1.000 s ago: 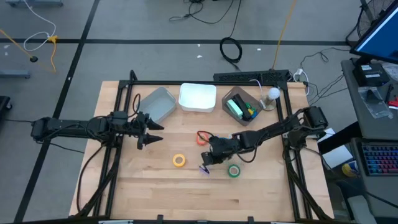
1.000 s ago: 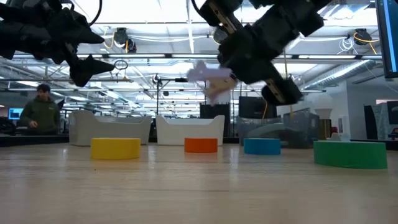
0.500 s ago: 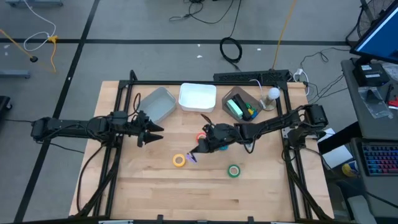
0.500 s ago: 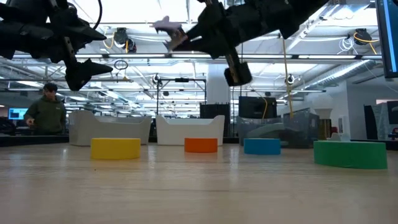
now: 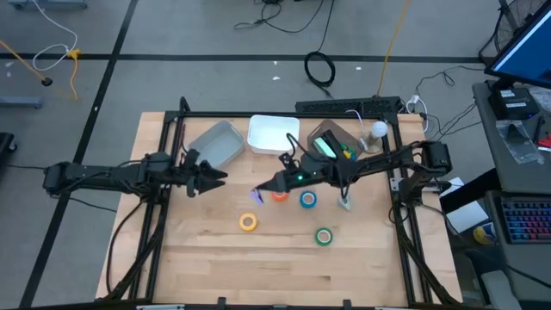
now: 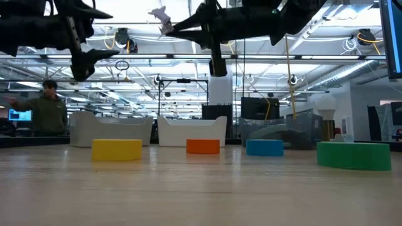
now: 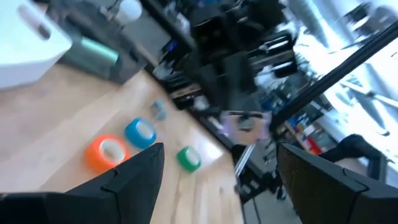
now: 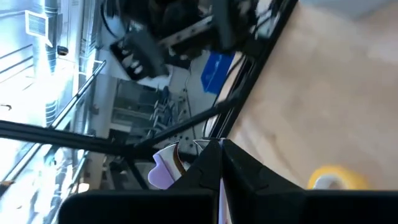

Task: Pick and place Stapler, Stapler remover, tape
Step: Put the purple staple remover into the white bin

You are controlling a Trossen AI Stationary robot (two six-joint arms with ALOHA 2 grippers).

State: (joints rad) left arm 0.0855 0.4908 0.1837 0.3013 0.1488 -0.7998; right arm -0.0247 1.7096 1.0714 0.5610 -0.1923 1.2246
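A: Report the state of the right gripper point(image 5: 257, 193).

B: Its fingers were pressed together on a small lilac staple remover point(image 5: 255, 196). In the high view the arm reached across the table point(image 5: 215, 258) toward the left, and the remover sat at its tip, above the wood and just left of the orange tape point(image 5: 280, 195). The low view showed the remover point(image 6: 161, 15) well clear of the tabletop. In the right wrist view, the lilac piece point(image 8: 163, 165) stuck out beside the closed fingers point(image 8: 205, 168).

A: And the left gripper point(image 5: 215, 179)?

B: Its fingers point(image 7: 134, 180) were spread wide and held nothing. It hung over the left part of the table, facing the right gripper, near it but apart. The left wrist view showed the gap between the two fingers open, with the remover point(image 7: 245, 123) blurred beyond it.

A: Where were the tape rolls?

B: All four lay flat on the table. Orange and blue point(image 5: 307, 200) sat side by side near the middle, yellow point(image 5: 248, 222) nearer the front left, green point(image 5: 324, 237) nearer the front right. None touched a gripper.

A: Containers?

B: Three stood along the far edge: a grey tray point(image 5: 217, 143), a white bin point(image 5: 274, 134), and a dark bin point(image 5: 334, 146) holding a teal item. I could not tell whether that was the stapler.
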